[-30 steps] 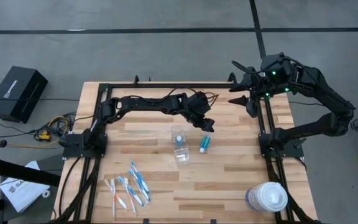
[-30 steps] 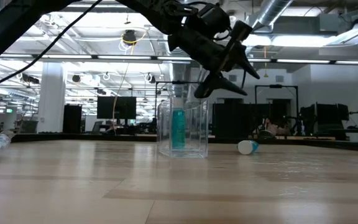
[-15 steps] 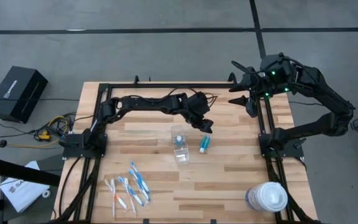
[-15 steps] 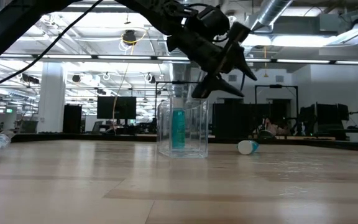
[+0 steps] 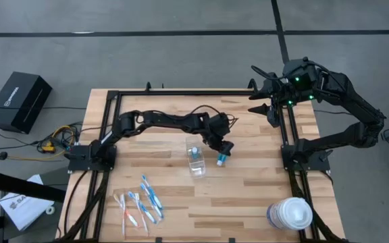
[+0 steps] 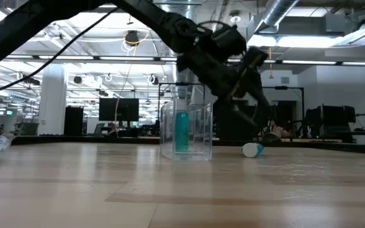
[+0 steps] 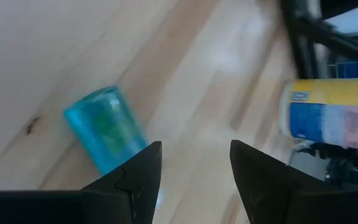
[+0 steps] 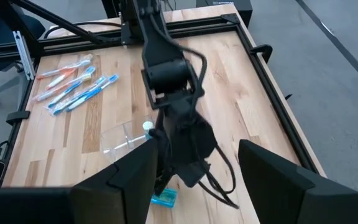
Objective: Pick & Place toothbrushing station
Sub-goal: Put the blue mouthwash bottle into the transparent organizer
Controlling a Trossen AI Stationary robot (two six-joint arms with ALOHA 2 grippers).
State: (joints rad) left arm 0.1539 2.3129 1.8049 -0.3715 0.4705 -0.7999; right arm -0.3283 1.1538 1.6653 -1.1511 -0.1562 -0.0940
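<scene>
A clear plastic cup [image 5: 195, 162] stands on its base at the table's middle, with one teal tube [image 6: 181, 131] upright inside it. A second teal tube [image 5: 220, 160] lies on its side just right of the cup. My left gripper [image 5: 225, 149] hangs open, slanting down, just above and beyond this tube. In the left wrist view the tube [image 7: 107, 128] lies beside one finger, not between the two fingers of my left gripper [image 7: 194, 165]. Several toothbrushes [image 5: 140, 202] lie flat near the front left. My right gripper [image 5: 262, 101] waits open, raised at the far right.
A big round white-lidded tub [image 5: 290, 214] stands at the front right corner. Black frame rails [image 5: 286, 135] run along the table's left, right and far sides. Bare wood lies between the cup and the tub.
My left gripper has come down and moved toward the table's near edge, closing in on the lying teal tube, with its fingers still open. The cup, both tubes and the toothbrushes have stayed where they were.
</scene>
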